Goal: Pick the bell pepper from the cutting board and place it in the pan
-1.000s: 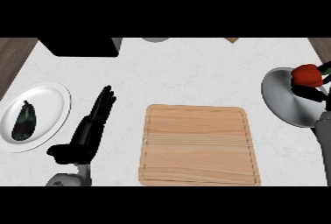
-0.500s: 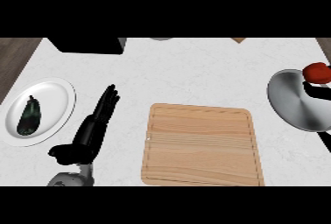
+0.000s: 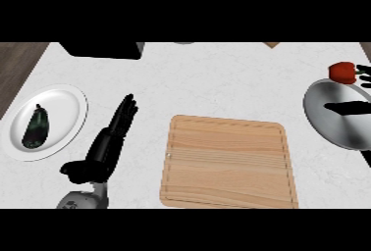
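Note:
The red bell pepper (image 3: 342, 72) hangs at the far right, over the far rim of the grey pan (image 3: 326, 122). My right hand (image 3: 364, 74) is mostly cut off by the view's right edge. Its fingers curl against the pepper's right side, and its thumb (image 3: 348, 107) reaches out over the pan's inside. The wooden cutting board (image 3: 228, 162) lies in the middle with nothing on it. My left hand (image 3: 109, 142) rests open on the counter to the left of the board, fingers straight and pointing away from me.
A white plate (image 3: 69, 103) at the left holds a dark eggplant (image 3: 36, 126). A black block (image 3: 101, 49) stands at the counter's far edge. The counter's left edge (image 3: 29, 66) runs diagonally at the upper left.
The pepper and my right hand have shifted a little farther out at the pan's far rim. My left hand has kept its place.

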You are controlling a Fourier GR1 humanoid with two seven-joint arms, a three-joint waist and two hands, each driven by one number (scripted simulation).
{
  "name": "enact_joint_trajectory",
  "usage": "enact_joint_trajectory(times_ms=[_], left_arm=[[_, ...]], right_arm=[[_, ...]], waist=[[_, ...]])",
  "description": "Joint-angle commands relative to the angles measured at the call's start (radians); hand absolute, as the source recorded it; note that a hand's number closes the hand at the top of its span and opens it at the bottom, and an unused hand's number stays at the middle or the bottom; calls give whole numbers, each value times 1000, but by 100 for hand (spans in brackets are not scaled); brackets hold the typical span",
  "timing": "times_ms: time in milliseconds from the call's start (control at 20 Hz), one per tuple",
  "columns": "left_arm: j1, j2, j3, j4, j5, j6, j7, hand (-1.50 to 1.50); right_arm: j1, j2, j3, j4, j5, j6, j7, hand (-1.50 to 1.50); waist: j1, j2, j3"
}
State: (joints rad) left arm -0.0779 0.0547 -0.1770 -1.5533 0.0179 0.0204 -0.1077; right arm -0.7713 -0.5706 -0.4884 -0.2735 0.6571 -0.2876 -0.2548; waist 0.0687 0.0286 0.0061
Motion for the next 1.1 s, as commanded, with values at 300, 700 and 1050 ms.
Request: enact_joint_trajectory(times_ms=[300,700,1050], left_arm=[[6,4,23,-6,13,-3,-5,0],[9,-6,35,10,-8,31,8,0],[-5,-18,50,34,-12,35,-16,0]], right_arm=[[-22,-16,-213,8,-226,24,-245,-150],[92,-118,-306,61,-363,360,-343,-150],[226,-139,-267,42,-384,597,-481,-150]], waist=[[-18,-6,0],[-53,-20,-3],[-60,-23,-4]])
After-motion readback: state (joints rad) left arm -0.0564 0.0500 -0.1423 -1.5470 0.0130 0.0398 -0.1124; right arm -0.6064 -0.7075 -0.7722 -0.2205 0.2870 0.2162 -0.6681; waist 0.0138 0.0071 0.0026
